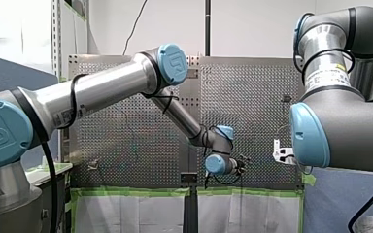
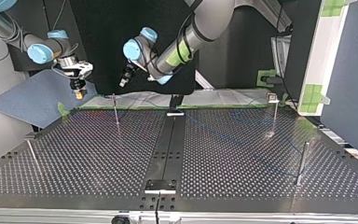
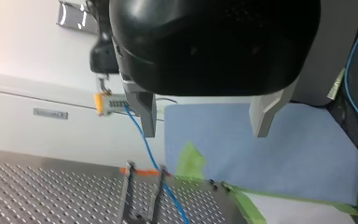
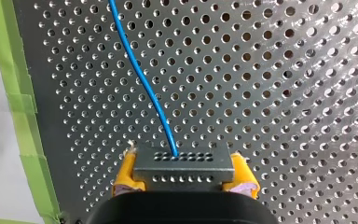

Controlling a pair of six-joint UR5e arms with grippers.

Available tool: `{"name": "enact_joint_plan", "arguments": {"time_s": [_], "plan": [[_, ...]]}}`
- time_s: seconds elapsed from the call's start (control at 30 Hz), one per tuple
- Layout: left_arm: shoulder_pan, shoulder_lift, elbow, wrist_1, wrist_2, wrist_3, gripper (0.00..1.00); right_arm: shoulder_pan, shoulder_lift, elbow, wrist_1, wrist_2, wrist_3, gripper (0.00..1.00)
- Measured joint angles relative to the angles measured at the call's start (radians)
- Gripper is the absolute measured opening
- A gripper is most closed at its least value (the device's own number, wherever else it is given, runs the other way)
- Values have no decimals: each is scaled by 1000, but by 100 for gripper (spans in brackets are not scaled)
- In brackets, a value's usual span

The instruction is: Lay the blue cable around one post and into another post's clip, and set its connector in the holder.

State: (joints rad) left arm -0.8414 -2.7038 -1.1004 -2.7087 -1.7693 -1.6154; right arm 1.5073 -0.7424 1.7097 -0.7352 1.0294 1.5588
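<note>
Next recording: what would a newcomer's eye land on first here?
The thin blue cable, running out across the perforated metal table from the grey rectangular connector clamped between the yellow pads of my right gripper, in the right wrist view. Next, my left gripper, black with metal fingers, hanging open and empty in its own wrist view, with the cable dropping to the two slim metal prongs of one post's clip near the table's edge beyond it.
</note>
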Motion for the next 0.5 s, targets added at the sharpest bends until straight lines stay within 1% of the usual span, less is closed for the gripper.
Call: {"name": "enact_joint_plan", "arguments": {"time_s": [0.2, 0.5], "plan": [[-16, 21, 15, 3, -4, -6, 100, 0, 0, 0, 1, 0, 0, 0], [-28, 25, 29, 4, -26, -10, 100, 1, 0, 0, 2, -2, 0, 0]]}}
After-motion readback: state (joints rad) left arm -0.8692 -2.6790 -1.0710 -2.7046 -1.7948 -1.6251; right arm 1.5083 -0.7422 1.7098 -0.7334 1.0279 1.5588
